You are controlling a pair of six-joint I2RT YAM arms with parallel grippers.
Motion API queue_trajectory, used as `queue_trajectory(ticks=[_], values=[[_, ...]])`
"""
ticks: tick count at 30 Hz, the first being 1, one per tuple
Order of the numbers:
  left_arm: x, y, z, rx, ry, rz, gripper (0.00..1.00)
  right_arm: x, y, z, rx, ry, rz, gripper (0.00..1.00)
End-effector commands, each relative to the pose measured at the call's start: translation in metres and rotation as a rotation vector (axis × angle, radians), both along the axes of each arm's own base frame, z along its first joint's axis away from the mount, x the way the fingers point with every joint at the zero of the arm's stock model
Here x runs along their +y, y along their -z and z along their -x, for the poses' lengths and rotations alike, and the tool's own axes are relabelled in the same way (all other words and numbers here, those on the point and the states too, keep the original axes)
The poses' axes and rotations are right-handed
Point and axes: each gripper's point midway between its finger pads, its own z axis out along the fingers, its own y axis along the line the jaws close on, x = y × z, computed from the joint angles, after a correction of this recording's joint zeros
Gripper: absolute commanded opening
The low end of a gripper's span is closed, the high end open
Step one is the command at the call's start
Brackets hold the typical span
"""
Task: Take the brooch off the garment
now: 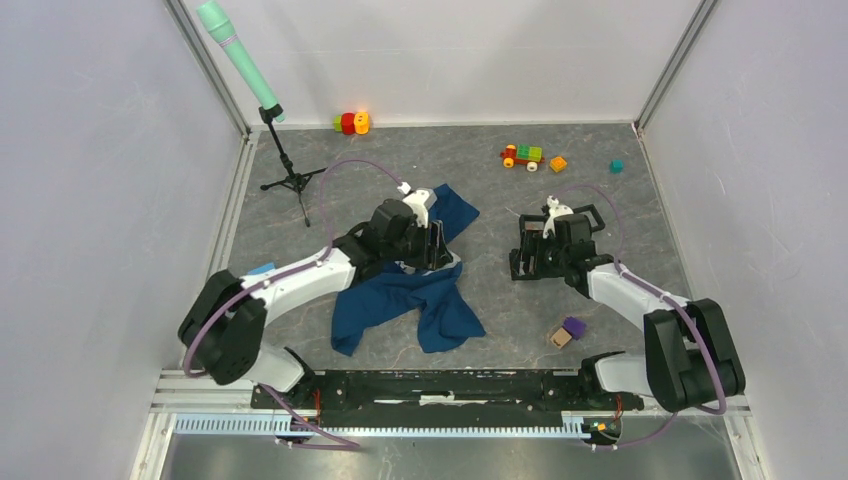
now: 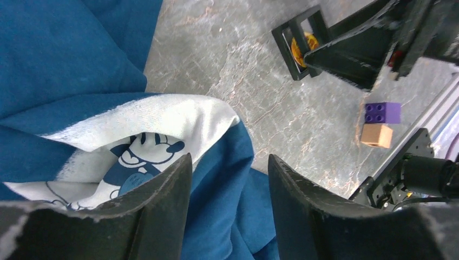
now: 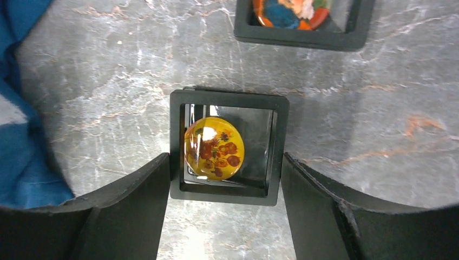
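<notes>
- Closest to the arm bases, I'm seeing a purple block point(image 1: 574, 325) and a tan block point(image 1: 559, 338) sitting against each other on the counter point(image 1: 500, 300), just in front of the right arm point(image 1: 640, 295).
- The garment point(image 1: 405, 295) is lying crumpled on the counter ahead of the left arm point(image 1: 300, 280). The blue cloth is spreading from the near side up past the wrist. One fold is showing its white mouse print point(image 2: 146, 154) in the left wrist view.
- The left jaws are hanging right over that printed fold, wide apart and gripping nothing. I'm only seeing cloth and bare counter in the gap between the fingers point(image 2: 162, 211).
- Off to the right of the garment, not touching it, the right jaws are sitting low at a black square frame point(image 3: 227, 194). There's a finger point(image 3: 135, 206) on each side, tips right up against its edges. Honestly can't tell if they're squeezing it or just straddling it.
- The yellow brooch point(image 3: 214, 148) is sitting inside that frame, so it's off the garment.
- Just past it, a second black frame point(image 3: 303, 40) is holding an orange-and-blue brooch point(image 3: 289, 13).
- Farther back, a toy train point(image 1: 522, 155), an orange block point(image 1: 558, 164) and a teal block point(image 1: 617, 166) are lying scattered.
- Far left, a tripod point(image 1: 290, 180) is propping up a long green tube point(image 1: 240, 60), and a red-and-yellow toy point(image 1: 351, 123) is sitting by the back wall.
</notes>
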Motion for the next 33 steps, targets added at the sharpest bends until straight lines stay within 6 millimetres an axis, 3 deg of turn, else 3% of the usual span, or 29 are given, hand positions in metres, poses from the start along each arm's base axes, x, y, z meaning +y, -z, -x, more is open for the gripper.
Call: queue_trajectory(ticks=[1, 4, 8, 10, 13, 17, 21, 24, 29, 31, 33], values=[[0.011, -0.026, -0.001, -0.099, -0.009, 0.001, 0.63, -0.016, -0.022, -0.011, -0.059, 0.017, 0.143, 0.80], [0.017, -0.034, -0.001, -0.130, -0.031, 0.009, 0.72, -0.016, -0.038, -0.018, -0.094, -0.005, 0.157, 0.98], [0.037, -0.042, -0.011, -0.186, -0.117, -0.036, 0.99, -0.022, -0.068, -0.028, -0.190, -0.001, 0.190, 0.98], [0.055, -0.047, -0.022, -0.226, -0.202, -0.060, 1.00, -0.032, -0.083, -0.033, -0.252, 0.044, 0.223, 0.98], [0.093, -0.060, -0.040, -0.319, -0.371, -0.078, 1.00, -0.059, -0.099, -0.038, -0.364, 0.142, 0.287, 0.98], [0.162, -0.068, -0.056, -0.463, -0.606, -0.163, 1.00, -0.095, -0.110, -0.036, -0.515, 0.300, 0.338, 0.98], [0.225, -0.062, -0.068, -0.565, -0.765, -0.207, 1.00, -0.138, -0.111, -0.023, -0.646, 0.469, 0.426, 0.98], [0.260, -0.050, -0.067, -0.619, -0.822, -0.281, 1.00, -0.152, -0.108, -0.016, -0.697, 0.481, 0.497, 0.97], [0.277, -0.034, -0.073, -0.713, -0.828, -0.376, 1.00, -0.161, -0.082, -0.005, -0.737, 0.470, 0.515, 0.96], [0.286, -0.022, -0.079, -0.709, -0.844, -0.373, 1.00, -0.150, -0.070, 0.002, -0.810, 0.366, 0.475, 0.98], [0.299, -0.010, -0.084, -0.697, -0.870, -0.374, 0.99, -0.142, -0.072, 0.021, -0.923, 0.360, 0.422, 0.98]])
